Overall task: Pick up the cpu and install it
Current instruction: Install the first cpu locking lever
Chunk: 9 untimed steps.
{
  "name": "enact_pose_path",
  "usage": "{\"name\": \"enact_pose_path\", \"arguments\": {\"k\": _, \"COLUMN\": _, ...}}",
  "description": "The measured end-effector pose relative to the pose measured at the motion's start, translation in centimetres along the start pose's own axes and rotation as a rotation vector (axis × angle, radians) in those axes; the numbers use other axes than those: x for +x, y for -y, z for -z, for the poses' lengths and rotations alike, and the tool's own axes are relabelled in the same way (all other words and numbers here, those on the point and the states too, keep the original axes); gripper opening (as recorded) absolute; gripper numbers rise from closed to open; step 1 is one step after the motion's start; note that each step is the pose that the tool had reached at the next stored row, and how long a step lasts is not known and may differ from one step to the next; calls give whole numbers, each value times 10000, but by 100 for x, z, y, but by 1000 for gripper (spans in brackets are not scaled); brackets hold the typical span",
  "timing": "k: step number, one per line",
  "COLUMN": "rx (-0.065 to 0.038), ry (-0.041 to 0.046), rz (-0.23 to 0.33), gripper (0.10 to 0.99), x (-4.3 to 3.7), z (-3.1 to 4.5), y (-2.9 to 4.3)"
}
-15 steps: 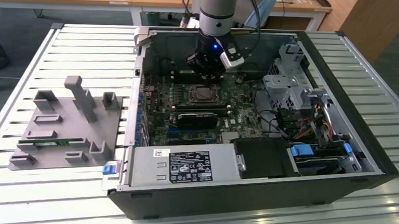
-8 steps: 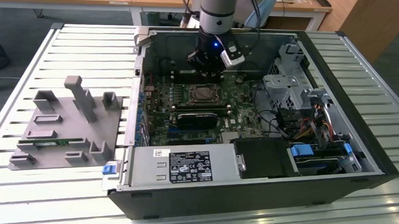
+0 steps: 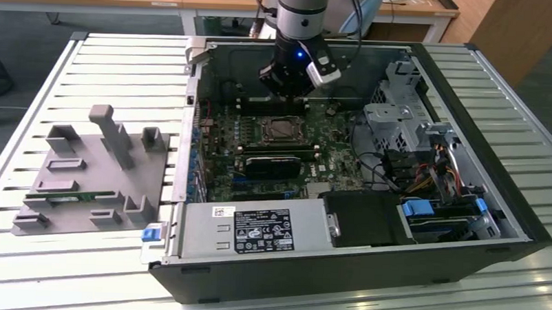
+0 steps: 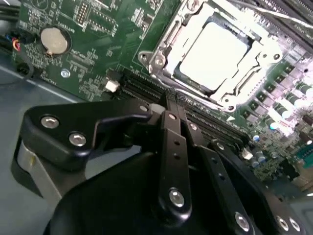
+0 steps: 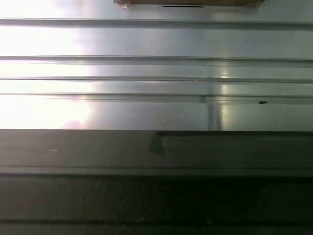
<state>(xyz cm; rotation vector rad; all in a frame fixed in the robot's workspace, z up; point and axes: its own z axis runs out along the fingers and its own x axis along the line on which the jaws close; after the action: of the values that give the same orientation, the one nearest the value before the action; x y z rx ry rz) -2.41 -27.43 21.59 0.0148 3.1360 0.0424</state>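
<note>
Pincer [image 3: 285,93] poised above the motherboard [image 3: 276,151] inside the open computer case [image 3: 364,268], just beyond the CPU socket [image 3: 281,130] as seen in the exterior view. Fingers [image 4: 172,122] pressed together in the second wrist view, tips meeting with nothing between them: closed and empty. CPU [image 4: 210,58] already lying flat in the socket, silver top bright under the light, metal retention frame [image 4: 159,49] around it, well clear of the fingertips. Coin cell battery [image 4: 53,40] off to one side on the green board, dark memory slots [image 4: 146,90] running between the socket and the fingertips.

On the slatted metal surface [image 3: 70,258], toward the exterior view's left, grey plastic tray [image 3: 91,183] with upright posts, a green memory stick [image 3: 68,197] resting in it.

Risks from here, as judgement: chip possibly seated slightly off in its recess, hard to confirm from this angle; any downward press with closed fingertips likely to bend socket pins beneath. Low sideways travel liable to catch the memory slots or small capacitors. Cables [image 3: 385,172] beside the drive cage [image 3: 397,121] near enough to snag on a wide swing.
</note>
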Motion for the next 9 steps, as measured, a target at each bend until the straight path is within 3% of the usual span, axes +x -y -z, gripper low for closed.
{"name": "enact_pose_path", "arguments": {"k": 9, "rx": 2, "ry": 0, "rz": -3, "gripper": 106, "x": 0, "z": 2, "y": 63}}
